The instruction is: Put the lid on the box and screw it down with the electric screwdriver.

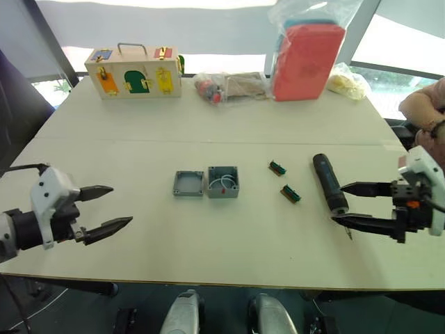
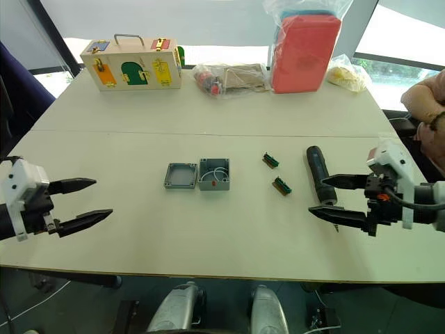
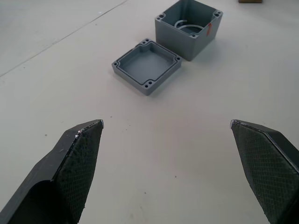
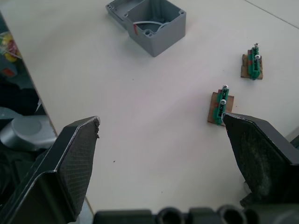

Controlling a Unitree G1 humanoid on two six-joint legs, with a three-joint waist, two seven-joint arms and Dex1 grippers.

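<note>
The left gripper (image 1: 113, 207) hovers over the near left of the table (image 1: 229, 240), its fingers spread wide and empty. To its right, mid-table, the lid (image 1: 188, 184) lies hollow side up, just left of the box (image 1: 223, 181), whose wires show inside. Two small green parts (image 1: 285, 181) lie further right, then the screwdriver (image 1: 329, 182). The right gripper (image 1: 349, 203) is wide open, empty, hovering above the screwdriver's near end. The lid probably comes first: it should be gripped by its rim, flipped, and its corner holes matched to the box's.
</note>
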